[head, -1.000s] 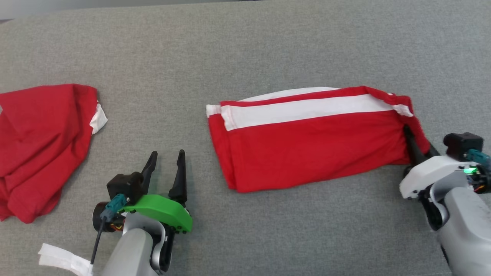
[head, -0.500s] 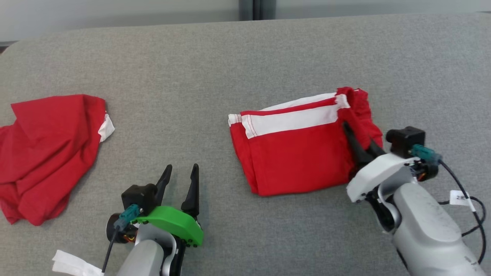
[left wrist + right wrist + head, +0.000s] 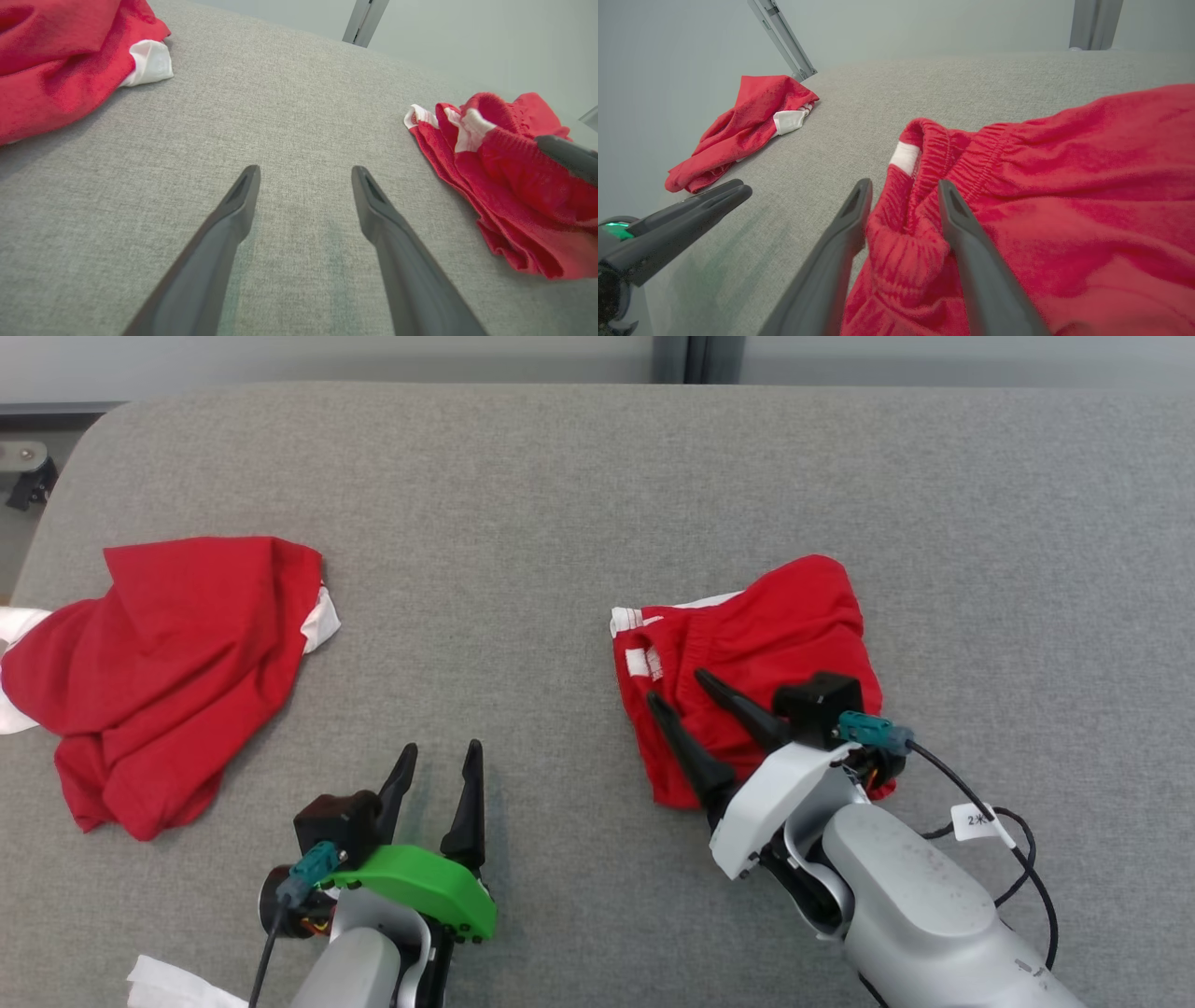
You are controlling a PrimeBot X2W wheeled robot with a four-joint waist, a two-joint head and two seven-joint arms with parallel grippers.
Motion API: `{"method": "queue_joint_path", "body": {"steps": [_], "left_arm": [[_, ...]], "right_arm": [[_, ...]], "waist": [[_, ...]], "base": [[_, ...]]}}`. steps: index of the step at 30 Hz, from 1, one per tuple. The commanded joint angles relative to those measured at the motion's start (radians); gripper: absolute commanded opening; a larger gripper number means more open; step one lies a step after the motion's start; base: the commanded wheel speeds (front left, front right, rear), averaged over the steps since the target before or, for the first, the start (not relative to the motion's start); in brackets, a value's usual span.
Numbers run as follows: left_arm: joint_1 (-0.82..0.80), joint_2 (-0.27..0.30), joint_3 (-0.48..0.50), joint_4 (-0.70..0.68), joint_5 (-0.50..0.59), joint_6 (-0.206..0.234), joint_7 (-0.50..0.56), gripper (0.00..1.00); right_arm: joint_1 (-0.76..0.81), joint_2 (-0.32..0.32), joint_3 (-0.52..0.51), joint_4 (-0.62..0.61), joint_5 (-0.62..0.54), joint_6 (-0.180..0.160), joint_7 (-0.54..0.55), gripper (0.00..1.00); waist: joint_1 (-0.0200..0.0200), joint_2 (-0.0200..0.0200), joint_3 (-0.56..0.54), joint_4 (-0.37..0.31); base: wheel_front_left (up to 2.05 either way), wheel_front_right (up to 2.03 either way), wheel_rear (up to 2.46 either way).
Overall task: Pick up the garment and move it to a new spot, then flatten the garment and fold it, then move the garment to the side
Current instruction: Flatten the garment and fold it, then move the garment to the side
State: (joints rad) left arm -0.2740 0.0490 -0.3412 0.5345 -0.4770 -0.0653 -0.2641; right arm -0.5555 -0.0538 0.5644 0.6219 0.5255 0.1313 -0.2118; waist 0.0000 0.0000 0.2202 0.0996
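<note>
2 red garments are laid on the grey table [image 3: 523,504]. The folded garment [image 3: 794,625], red with white trim, is bunched on the table's right half, about mid-depth, with its elastic waistband turned toward the table's centre.

The right gripper [image 3: 677,689] is set over the part of that garment nearest the table's centre. Its fingers are spread. In the right wrist view a puffed fold of waistband is seen between them, flanked on both sides but not visibly squeezed.

The left gripper [image 3: 442,747] is held low over bare table, near the front edge and left of centre. Its fingers are spread, with nothing between them.

The second garment [image 3: 187,663] is heaped at the table's left end, with a white patch showing on the side toward the table's centre.

1 white cloth strip [image 3: 168,985] is seen at the table's front-left corner. A black cable with a white tag [image 3: 976,821] is looped over the table's right front, beside the right arm.
</note>
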Motion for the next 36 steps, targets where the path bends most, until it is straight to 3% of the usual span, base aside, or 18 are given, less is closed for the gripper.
{"method": "queue_joint_path", "body": {"steps": [1,7,13,19,27,36], "left_arm": [[0.016,0.004,0.006,-0.002,0.011,0.007,0.000,1.00],[0.032,0.004,0.038,-0.039,0.062,0.026,0.000,1.00],[0.053,0.004,0.075,-0.101,0.167,0.060,0.000,1.00],[0.100,0.004,0.093,-0.140,0.234,0.074,0.000,1.00],[0.221,0.004,0.087,-0.185,0.292,0.076,0.000,1.00],[0.291,0.004,0.080,-0.189,0.287,0.074,0.000,1.00]], "right_arm": [[-0.009,-0.004,0.013,0.003,0.015,-0.001,-0.014,1.00],[-0.018,-0.035,-0.020,0.004,-0.040,-0.001,-0.054,1.00],[0.075,-0.061,-0.272,-0.083,-0.207,-0.001,-0.054,1.00],[0.203,-0.044,-0.427,-0.129,-0.320,-0.001,-0.054,1.00],[0.365,-0.010,-0.506,-0.132,-0.346,-0.001,-0.054,1.00],[0.440,0.000,-0.513,-0.125,-0.357,-0.001,-0.054,1.00]], "waist": [[0.0000,0.0000,0.000,-0.002],[0.0000,0.0000,-0.014,-0.041],[0.0000,0.0000,-0.034,-0.077],[0.0000,0.0000,-0.076,-0.095],[0.0000,0.0000,-0.166,-0.109],[0.0000,0.0000,-0.202,-0.111]], "base": [[0.00,0.00,0.00],[0.00,0.00,0.00],[0.00,0.00,0.00],[0.00,0.00,0.00],[0.00,0.00,0.00],[0.00,0.00,0.00]]}}
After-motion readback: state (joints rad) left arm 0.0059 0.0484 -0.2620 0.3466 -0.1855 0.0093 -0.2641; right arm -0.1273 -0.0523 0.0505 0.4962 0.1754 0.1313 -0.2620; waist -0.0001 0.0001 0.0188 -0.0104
